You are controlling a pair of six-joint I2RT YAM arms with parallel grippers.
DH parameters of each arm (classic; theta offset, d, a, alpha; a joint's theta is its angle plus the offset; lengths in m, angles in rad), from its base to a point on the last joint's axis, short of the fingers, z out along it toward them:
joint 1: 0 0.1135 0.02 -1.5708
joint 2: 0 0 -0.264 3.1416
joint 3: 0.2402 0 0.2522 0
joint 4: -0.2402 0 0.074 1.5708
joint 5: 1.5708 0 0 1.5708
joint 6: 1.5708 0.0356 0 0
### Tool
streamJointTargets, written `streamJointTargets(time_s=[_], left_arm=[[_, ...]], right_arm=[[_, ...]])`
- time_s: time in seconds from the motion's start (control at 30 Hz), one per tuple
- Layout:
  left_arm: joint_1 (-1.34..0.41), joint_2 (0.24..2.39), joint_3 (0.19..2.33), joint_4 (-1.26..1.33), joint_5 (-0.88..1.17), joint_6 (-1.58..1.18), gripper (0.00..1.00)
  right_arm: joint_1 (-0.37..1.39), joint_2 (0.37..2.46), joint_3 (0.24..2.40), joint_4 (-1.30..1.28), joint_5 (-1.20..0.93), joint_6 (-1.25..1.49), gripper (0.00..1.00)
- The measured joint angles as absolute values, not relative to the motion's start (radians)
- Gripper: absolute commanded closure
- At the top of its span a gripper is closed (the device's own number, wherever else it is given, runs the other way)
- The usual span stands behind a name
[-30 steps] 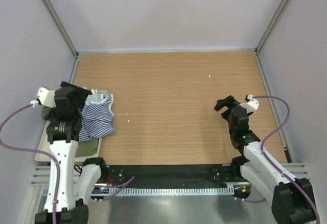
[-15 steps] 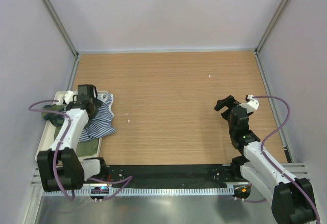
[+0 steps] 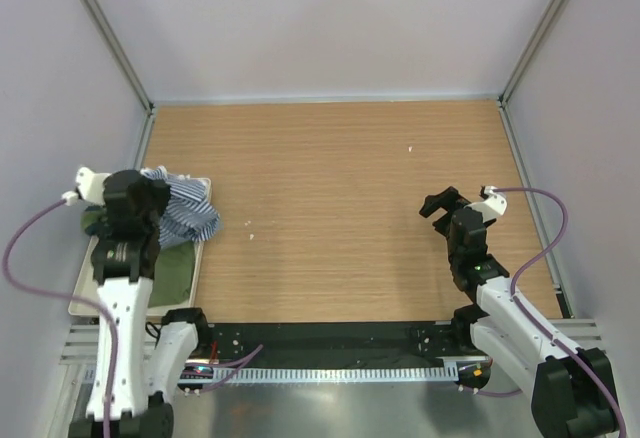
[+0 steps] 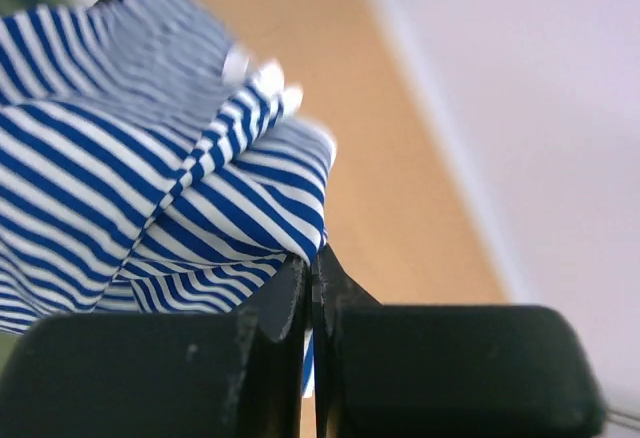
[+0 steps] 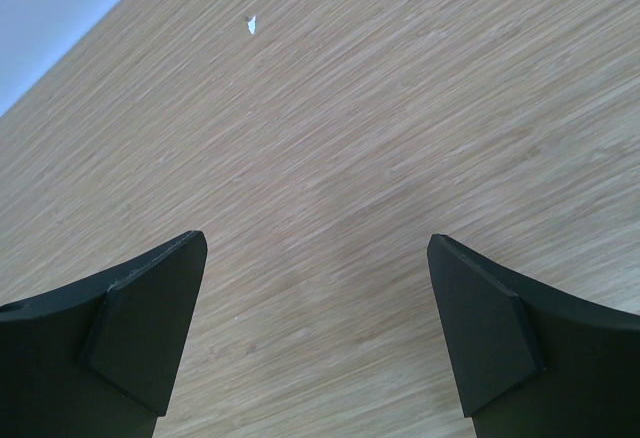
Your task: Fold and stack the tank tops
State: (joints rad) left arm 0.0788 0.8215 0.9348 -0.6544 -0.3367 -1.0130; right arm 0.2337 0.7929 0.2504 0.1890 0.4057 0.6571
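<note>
- Striped tank top, bunched over the olive tank top at the surface's left edge, is pinched in my closed left gripper.
- My right gripper hangs wide open, holding nothing.

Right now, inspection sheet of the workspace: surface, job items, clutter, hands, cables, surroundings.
Surface: light wood-grain tabletop, flat.
Job's things: navy-and-white striped cloth tank top, bunched at the left edge; olive green cloth tank top lies under it on a white tray. Neither is folded.
Clutter: small white specks on the wood.
Grippers: left hand shut on the striped top's edge; right hand open above bare wood, holding nothing.
Cables: purple cables loop from each wrist, off the cloth.
Surroundings: pale walls, metal frame posts.
</note>
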Motion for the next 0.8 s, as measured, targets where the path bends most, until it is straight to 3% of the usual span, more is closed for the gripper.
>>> streamJointTargets(time_s=[0.13,0.33,0.5,0.63,0.8], left_arm=[[0.078,0.67,1.106,-0.636,-0.253,-1.006,1.0],[0.026,0.696,1.212,-0.49,0.071,-1.086,1.0],[-0.316,0.853,1.233,-0.46,0.033,-1.062,1.0],[-0.64,1.11,1.352,-0.442,-0.042,-0.993,1.0],[-0.856,1.345,1.45,-0.439,-0.098,-0.911,0.99]], right_arm=[[0.234,0.793,0.25,0.186,0.408,0.657,0.02],[0.234,0.793,0.25,0.186,0.408,0.657,0.02],[0.234,0.799,0.25,0.186,0.408,0.657,0.02],[0.234,0.808,0.25,0.185,0.411,0.657,0.02],[0.234,0.803,0.251,0.173,0.425,0.656,0.02]])
